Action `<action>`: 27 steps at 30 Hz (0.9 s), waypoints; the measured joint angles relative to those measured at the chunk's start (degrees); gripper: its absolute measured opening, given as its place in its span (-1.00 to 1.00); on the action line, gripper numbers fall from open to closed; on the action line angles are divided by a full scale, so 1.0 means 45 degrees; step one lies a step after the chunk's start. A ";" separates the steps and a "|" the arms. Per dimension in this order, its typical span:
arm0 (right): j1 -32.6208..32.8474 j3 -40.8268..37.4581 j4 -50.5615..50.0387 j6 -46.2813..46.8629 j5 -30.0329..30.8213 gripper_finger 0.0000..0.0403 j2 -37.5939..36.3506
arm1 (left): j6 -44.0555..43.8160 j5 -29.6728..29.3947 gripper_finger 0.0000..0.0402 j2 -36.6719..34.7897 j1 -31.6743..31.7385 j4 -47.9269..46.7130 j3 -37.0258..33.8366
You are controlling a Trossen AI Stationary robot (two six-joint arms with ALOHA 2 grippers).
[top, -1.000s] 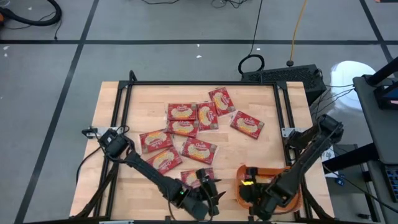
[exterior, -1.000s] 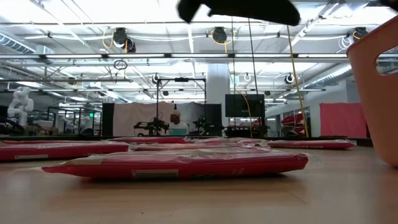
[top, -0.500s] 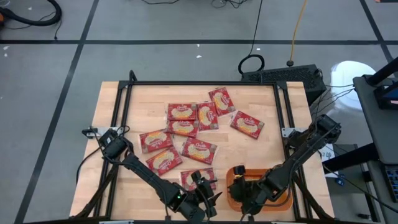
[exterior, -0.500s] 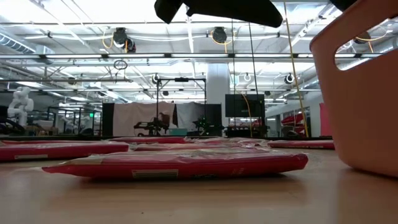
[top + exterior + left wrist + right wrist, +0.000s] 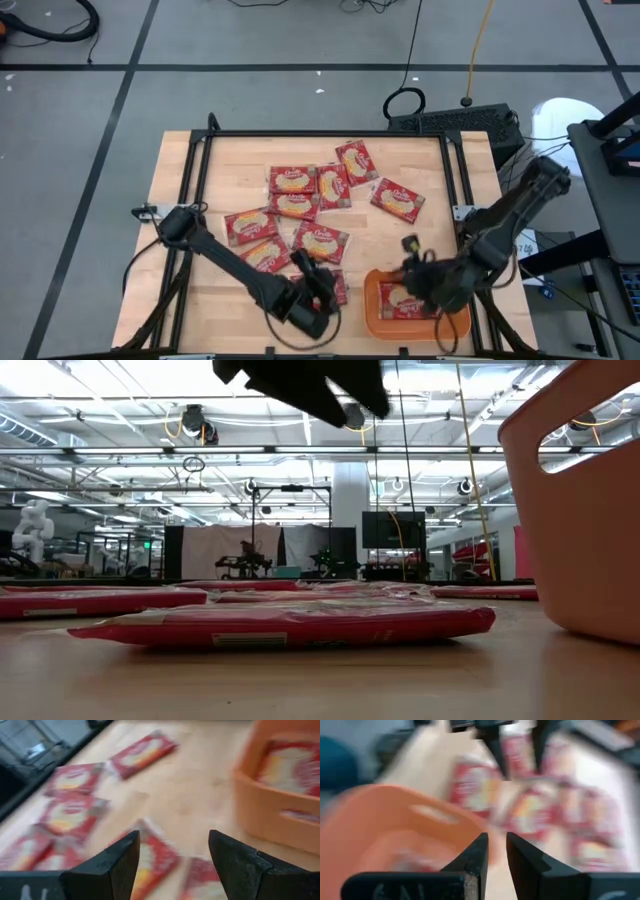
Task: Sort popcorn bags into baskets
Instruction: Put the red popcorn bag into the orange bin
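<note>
Orange basket point(image 5: 372, 318) at the near edge of the wooden table point(image 5: 430, 170), toward its right side. One red popcorn bag point(image 5: 400, 299) lying flat inside it, cream label up; also seen inside the basket in the left wrist view point(image 5: 292, 762).

Right gripper point(image 5: 493, 851) above the basket's far side, between the basket and the loose bags on the table. Fingers nearly together with a thin gap, nothing between them. Right gripper in the high view point(image 5: 420, 272) just beyond the basket rim.

Left gripper point(image 5: 318, 285) just left of the basket, over a bag point(image 5: 322, 290) lying near the table's near edge. Fingers point(image 5: 107, 865) spread wide, empty, bag visible on the wood below the gap point(image 5: 150, 857). Not touching the bag as far as can be told.

Remaining bags scattered left of and beyond the basket: a cluster point(image 5: 295, 200) around the table's middle, some overlapping, and one bag apart point(image 5: 398, 200) directly beyond the basket.

Low view: nearest bag flat on the wood point(image 5: 290, 625), basket wall point(image 5: 585, 530) with handle slot to its right, dark arm part overhead point(image 5: 310, 385). More bags flat behind the nearest one.
</note>
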 joint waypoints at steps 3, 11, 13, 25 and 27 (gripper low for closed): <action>-0.0155 -0.1765 0.1516 -0.1212 0.2417 -0.70 -0.1380 | 0.0516 0.0367 0.19 -0.0509 0.0741 -0.0952 0.0005; -0.1448 -0.6816 0.8424 -0.4858 0.3701 -0.70 -0.4620 | 0.1907 0.2882 0.19 -0.1650 0.2987 -0.1020 -0.1167; -0.1777 -0.7641 0.9702 -0.4985 0.3025 -0.70 -0.5080 | 0.1628 0.3471 0.19 -0.1907 0.3223 -0.1006 -0.1526; -0.2330 -0.9333 1.1898 -0.2259 0.0555 -0.70 -0.5139 | -0.0035 0.6471 0.19 -0.2327 0.2854 -0.1297 -0.3465; -0.2332 -0.9333 1.2194 -0.1908 0.0480 -0.70 -0.4986 | -0.0627 0.6583 0.19 -0.2332 0.2688 -0.1649 -0.3667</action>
